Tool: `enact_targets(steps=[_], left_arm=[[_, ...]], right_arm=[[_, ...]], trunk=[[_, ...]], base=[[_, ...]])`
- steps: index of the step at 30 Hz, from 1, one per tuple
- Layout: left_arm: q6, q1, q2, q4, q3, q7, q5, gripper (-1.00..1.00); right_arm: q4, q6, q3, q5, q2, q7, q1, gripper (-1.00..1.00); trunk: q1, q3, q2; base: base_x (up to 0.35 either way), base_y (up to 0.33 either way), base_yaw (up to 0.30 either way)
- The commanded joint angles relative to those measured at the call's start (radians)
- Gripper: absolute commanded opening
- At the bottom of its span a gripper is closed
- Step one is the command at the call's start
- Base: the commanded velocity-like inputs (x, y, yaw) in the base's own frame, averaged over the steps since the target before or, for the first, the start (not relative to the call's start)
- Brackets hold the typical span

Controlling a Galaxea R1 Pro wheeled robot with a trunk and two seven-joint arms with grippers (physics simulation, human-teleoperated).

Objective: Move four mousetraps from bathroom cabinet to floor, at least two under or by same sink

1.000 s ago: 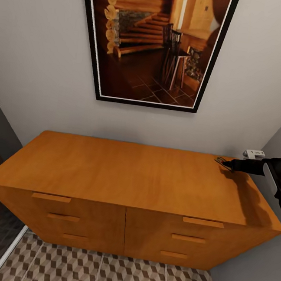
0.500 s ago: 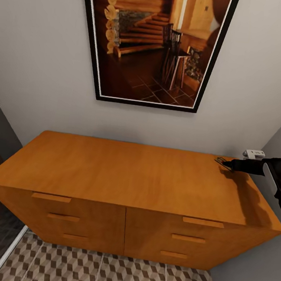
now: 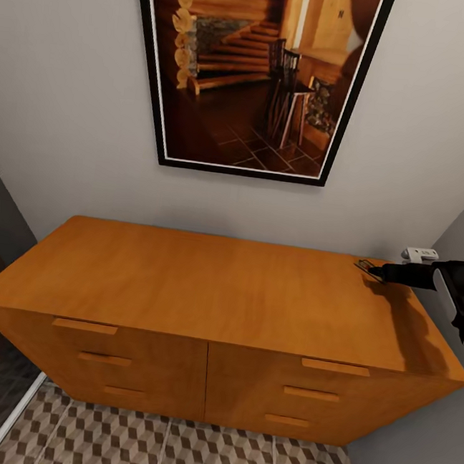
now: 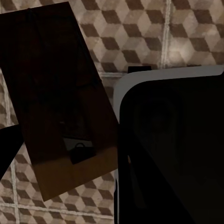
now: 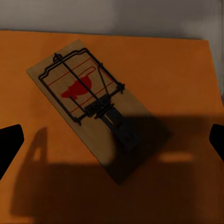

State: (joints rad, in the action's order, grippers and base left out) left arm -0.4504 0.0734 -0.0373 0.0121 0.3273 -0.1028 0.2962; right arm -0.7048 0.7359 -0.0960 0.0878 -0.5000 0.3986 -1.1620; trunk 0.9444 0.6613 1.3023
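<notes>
Now the pick step: the right black gripper (image 3: 373, 272) hangs over the back right corner of the low orange-brown wooden cabinet (image 3: 210, 294), fingers spread wide and holding nothing. A flat tan wooden mousetrap with black wire bar and red mark (image 5: 98, 109) lies on the top between the fingertips, slightly ahead, askew. Next move, I judge: lower, square to the plate, pinch its edges. Left gripper's fingers: cannot tell; patterned cube-tile floor (image 4: 140, 32) beneath.

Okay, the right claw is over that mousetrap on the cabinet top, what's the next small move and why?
Probably lower the right claw and close it. In the right wrist view the mousetrap lies flat on the cabinet between the open fingertips, not yet touched.
</notes>
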Motion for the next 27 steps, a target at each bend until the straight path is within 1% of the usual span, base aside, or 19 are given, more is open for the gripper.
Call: enact_targets(steps=[1, 8, 20, 27], left_arm=[[-0.002, 0.000, 0.000, 0.000, 0.009, -0.005, 0.004, -1.00], [-0.002, 0.000, 0.000, 0.000, 0.009, -0.005, 0.004, -1.00], [-0.002, 0.000, 0.000, 0.000, 0.009, -0.005, 0.004, -1.00], [-0.002, 0.000, 0.000, 0.000, 0.009, -0.005, 0.004, -1.00]], right_arm=[[-0.001, 0.006, -0.004, 0.009, -0.001, -0.008, -0.001, 1.00], [-0.001, 0.010, -0.004, 0.009, 0.000, -0.019, -0.001, 1.00], [-0.001, 0.047, -0.004, 0.007, 0.000, -0.026, -0.001, 1.00], [-0.001, 0.050, -0.004, 0.008, 0.005, -0.069, -0.001, 1.00]], trunk=[[0.000, 0.001, 0.000], [0.000, 0.001, 0.000], [0.000, 0.001, 0.000], [0.000, 0.001, 0.000]], base=[[0.000, 0.000, 0.000], [0.000, 0.000, 0.000], [0.000, 0.000, 0.000], [0.000, 0.000, 0.000]])
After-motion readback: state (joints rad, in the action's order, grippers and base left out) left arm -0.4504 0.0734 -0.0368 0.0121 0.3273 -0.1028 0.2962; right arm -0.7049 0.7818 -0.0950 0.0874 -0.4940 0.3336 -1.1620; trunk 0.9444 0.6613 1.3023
